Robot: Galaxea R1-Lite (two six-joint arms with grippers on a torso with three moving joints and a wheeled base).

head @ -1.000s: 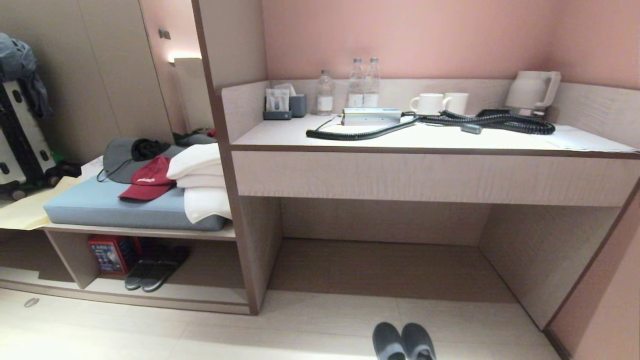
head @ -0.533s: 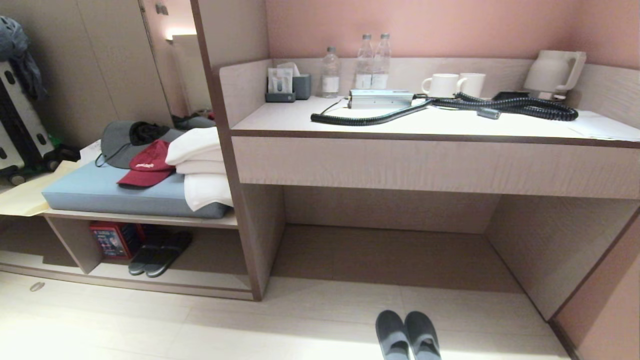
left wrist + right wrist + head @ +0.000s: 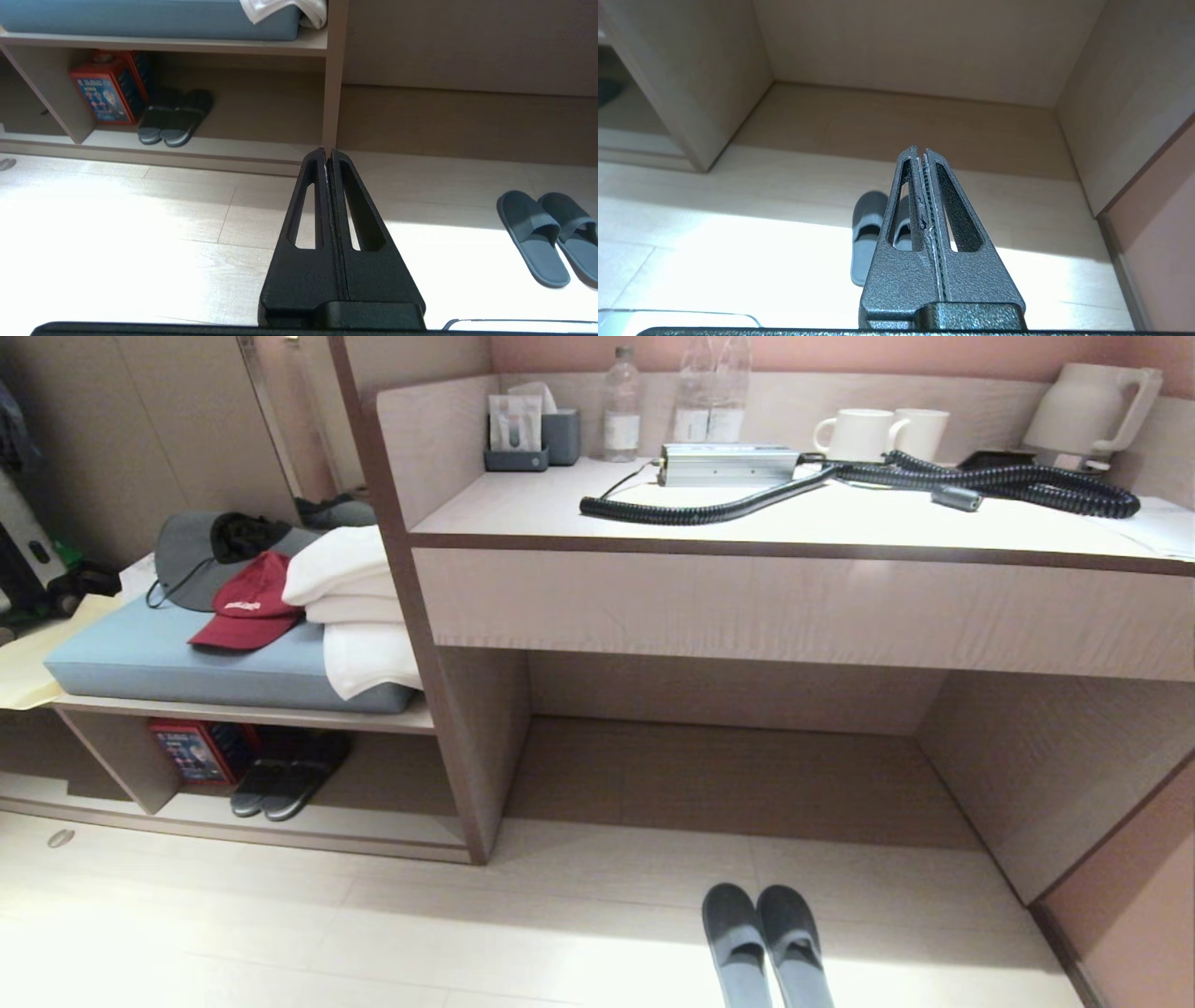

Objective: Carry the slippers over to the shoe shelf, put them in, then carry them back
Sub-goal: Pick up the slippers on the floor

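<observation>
The slippers lie side by side on the floor in front of the counter's open recess, not yet picked up. Over the last second the whole head view has slid upward: the camera has tipped down, so more of the pair shows; nothing itself moved. The left claw and right claw are both pressed together and empty, above the floor. The shelf sits well off to the left, holding a darker pair.

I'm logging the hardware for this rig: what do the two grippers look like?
Both match in shape, but only the right looks rough and speckled: the left gripper and right gripper have black, tapering fingers, each cut with a long slot, rising from a black block. Neither arm shows.
</observation>
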